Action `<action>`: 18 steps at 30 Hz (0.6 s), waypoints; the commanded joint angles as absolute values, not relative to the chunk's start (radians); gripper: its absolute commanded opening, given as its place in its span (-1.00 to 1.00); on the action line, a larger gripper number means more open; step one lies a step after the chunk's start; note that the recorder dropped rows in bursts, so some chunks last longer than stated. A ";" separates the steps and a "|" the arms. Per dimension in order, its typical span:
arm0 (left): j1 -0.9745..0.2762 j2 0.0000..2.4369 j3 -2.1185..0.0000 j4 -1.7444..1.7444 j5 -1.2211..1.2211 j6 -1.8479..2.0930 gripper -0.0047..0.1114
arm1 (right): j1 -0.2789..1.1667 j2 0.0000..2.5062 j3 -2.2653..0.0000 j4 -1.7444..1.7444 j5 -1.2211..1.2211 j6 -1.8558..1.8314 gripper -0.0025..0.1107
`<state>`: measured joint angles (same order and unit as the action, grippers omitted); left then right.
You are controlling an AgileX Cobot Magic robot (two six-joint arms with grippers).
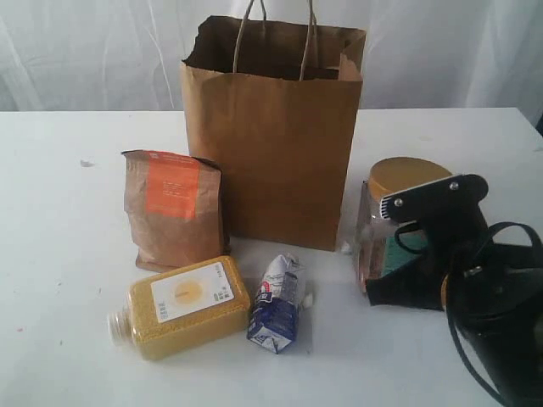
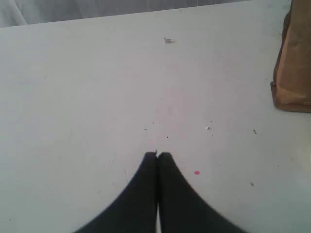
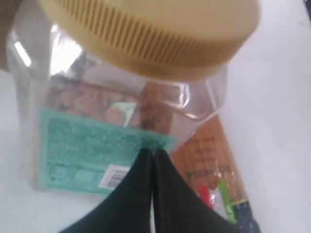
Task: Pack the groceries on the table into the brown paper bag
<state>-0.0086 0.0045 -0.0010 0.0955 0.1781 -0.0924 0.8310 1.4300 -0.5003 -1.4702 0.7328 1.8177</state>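
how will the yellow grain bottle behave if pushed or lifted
The yellow grain bottle lies on its side and looks flat-sided: likely slides, not rolls. Full of grain, so probably heavy for its size. Smooth plastic may slip.

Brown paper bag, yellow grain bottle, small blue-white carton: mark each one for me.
brown paper bag (image 1: 280, 157), exterior view, front panel.
yellow grain bottle (image 1: 188, 298), exterior view, white label.
small blue-white carton (image 1: 277, 303), exterior view, crumpled side.

A white, softly folded fabric backdrop (image 1: 85, 51) is hanging behind the far edge of the worktop (image 1: 51, 254), running across the whole view.
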 commanded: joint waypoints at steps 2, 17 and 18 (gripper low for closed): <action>-0.014 0.000 0.000 0.095 0.176 -0.090 -0.92 | 0.785 1.427 -0.497 -1.488 0.771 1.857 -0.96; -0.014 0.000 0.000 0.095 0.176 -0.090 -0.92 | 0.788 1.285 -0.377 -1.247 0.445 1.600 -0.96; -0.014 0.000 0.000 0.095 0.176 -0.090 -0.92 | 0.788 1.285 -0.356 -1.249 0.445 1.600 -0.96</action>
